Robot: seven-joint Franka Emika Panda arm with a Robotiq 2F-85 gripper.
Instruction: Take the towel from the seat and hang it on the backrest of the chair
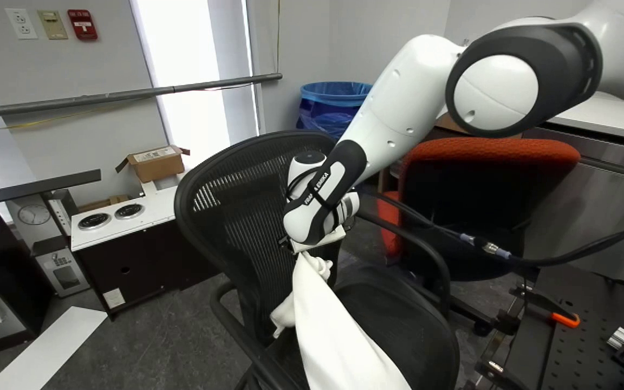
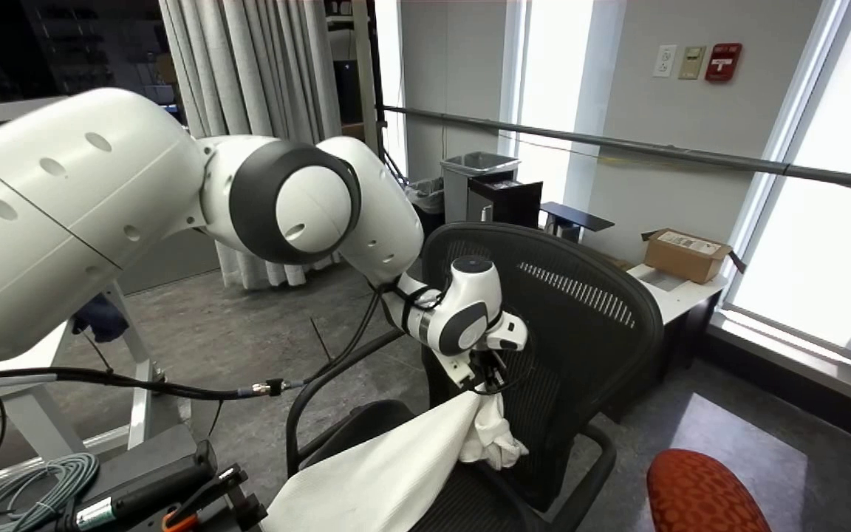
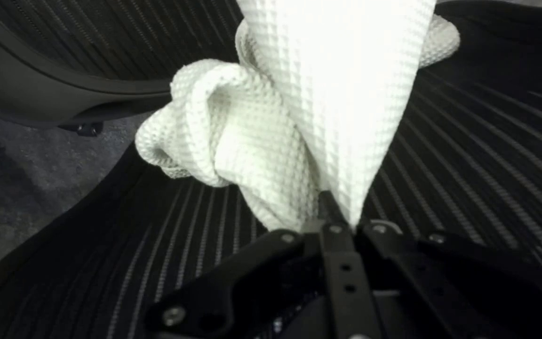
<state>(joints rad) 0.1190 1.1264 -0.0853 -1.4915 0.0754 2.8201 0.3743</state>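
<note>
Wrist view, left to right: towel (image 3: 313, 108), white, waffle-textured; a knotted bunch was noted at left and a flat length at centre, both narrowed to the fingers (image 3: 339, 245), which were found clamped on it. Striped black mesh (image 3: 468, 188) was shown behind.

Listed left to right, in an exterior view: two coil burners (image 1: 94, 221), set in a white tabletop (image 1: 155, 210); a cardboard box (image 1: 156, 165), flaps raised; the chair (image 1: 260, 281), its tall, curved black mesh backrest (image 1: 252, 216) partly hidden by the robot arm (image 1: 398, 114), which was extended from the right; the towel, suspended from the fingers, its bunch hung close before the backrest, its long part extended down over the seat (image 1: 398, 314) and cut off at the lower edge (contact with the seat could not be told); a bin (image 1: 336, 89), lined in blue; an orange-red chair (image 1: 491, 150); an orange-ended tool (image 1: 565, 319), seen against a perforated black tabletop (image 1: 577, 357).

Listed left to right, in an exterior view: a coil of grey cable (image 2: 63, 480); a pale curtain (image 2: 270, 89), hung in folds; the towel, its long part stretched toward the lower left, its bunch hung at right near the backrest; a grey bin (image 2: 457, 188); a red fixture (image 2: 723, 61), wall-mounted.
</note>
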